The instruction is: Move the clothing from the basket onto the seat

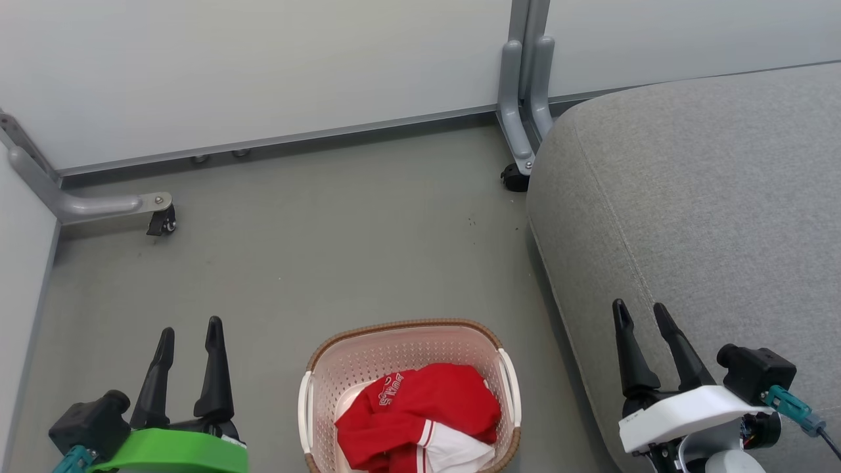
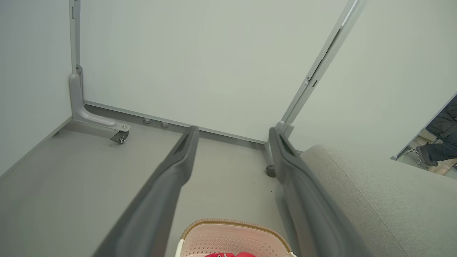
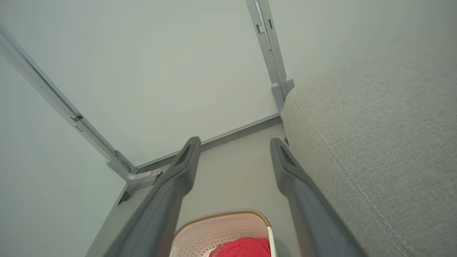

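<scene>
**Clothing sat in the basket, between two open grippers**

Clothing [image 1: 420, 410] — a crumpled red heap with white trim and lettering — lay inside the basket [image 1: 401, 326] on the floor [image 1: 328, 230]. The left gripper [image 1: 190, 328] hung with its fingers [image 1: 215, 368] spread and empty. The heap lay to their right, back toward their base. The right gripper [image 1: 638, 307] was likewise parted and empty, over the near edge of the seat [image 1: 709, 197], with the heap to the left of its fingers. Neither gripper touched fabric or basket. Both wrist views showed the basket's rim low between the fingers, so either arm would likely have to tip down and inward. The two arms looked about equally near — the right, beside the seat, probably had the shorter carry. The heap's long axis could not be told, its near end being cut off.
</scene>
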Controlling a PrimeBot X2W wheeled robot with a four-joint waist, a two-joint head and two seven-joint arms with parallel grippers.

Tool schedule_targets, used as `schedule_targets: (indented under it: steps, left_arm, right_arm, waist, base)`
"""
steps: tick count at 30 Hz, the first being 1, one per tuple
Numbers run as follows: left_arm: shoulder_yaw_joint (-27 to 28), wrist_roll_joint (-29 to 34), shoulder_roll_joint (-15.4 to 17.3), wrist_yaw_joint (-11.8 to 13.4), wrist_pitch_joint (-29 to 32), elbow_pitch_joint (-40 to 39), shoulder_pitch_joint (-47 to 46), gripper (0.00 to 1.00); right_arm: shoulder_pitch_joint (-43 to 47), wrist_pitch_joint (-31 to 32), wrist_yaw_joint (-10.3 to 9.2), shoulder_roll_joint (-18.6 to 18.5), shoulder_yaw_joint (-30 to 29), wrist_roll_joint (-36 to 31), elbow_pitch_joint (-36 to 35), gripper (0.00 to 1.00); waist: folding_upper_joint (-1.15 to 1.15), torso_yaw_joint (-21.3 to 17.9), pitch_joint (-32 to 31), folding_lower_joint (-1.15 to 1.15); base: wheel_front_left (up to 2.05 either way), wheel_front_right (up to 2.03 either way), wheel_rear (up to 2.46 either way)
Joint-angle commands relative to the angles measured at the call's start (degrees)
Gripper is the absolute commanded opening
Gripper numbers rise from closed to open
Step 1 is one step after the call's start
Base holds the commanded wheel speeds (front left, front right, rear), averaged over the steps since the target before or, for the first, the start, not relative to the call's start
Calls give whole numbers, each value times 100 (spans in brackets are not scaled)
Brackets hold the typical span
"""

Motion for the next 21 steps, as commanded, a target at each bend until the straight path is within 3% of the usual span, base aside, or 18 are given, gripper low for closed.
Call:
schedule_targets:
  steps: [1,21]
  left_arm:
    - [-28,150,79,-24,-46,-68,31,100]
    - [-255,984,162,-30,-289,-136,225,100]
  right_arm:
    - [47,-57,1,-28,16,-136,-63,100]
    - [144,-301,2,-39,45,-929,-129,100]
  waist:
    - [0,2,-9,0]
    - [0,-39,-62,0]
  base:
    - [0,0,0]
    - [0,0,0]
